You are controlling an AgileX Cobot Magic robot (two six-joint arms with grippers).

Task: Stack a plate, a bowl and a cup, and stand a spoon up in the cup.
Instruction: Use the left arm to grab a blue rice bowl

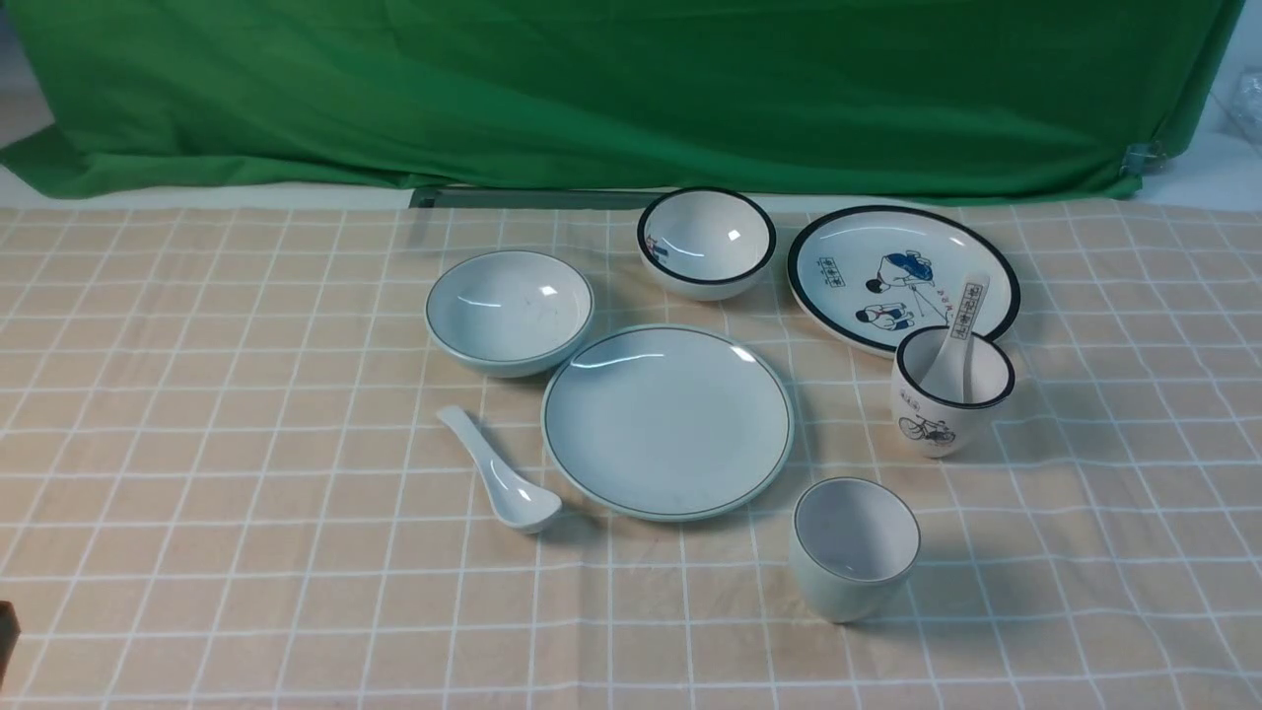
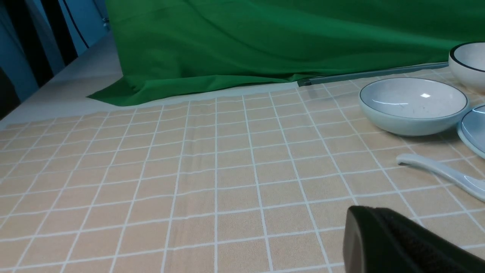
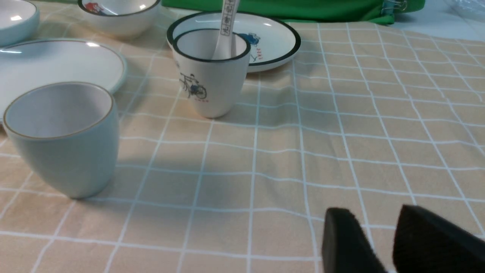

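Note:
The pale blue-green plate (image 1: pixel 666 421) lies flat mid-table with nothing on it. Behind it to the left sits the matching bowl (image 1: pixel 509 311). The plain white spoon (image 1: pixel 498 481) lies on the cloth left of the plate. The handleless cup (image 1: pixel 854 547) stands upright in front of the plate, to its right. My left gripper (image 2: pixel 369 214) is shut and holds nothing, well above the cloth, short of the spoon (image 2: pixel 439 172) and bowl (image 2: pixel 413 104). My right gripper (image 3: pixel 375 212) is open with only cloth between its fingers, and the cup (image 3: pixel 64 151) stands well off to its side.
A white black-rimmed bowl (image 1: pixel 706 242) and a cartoon plate (image 1: pixel 868 271) sit at the back. A bicycle cup (image 1: pixel 948 390) holding a printed spoon (image 1: pixel 961 330) stands right of the plain plate. A green cloth (image 1: pixel 631 89) hangs along the far edge.

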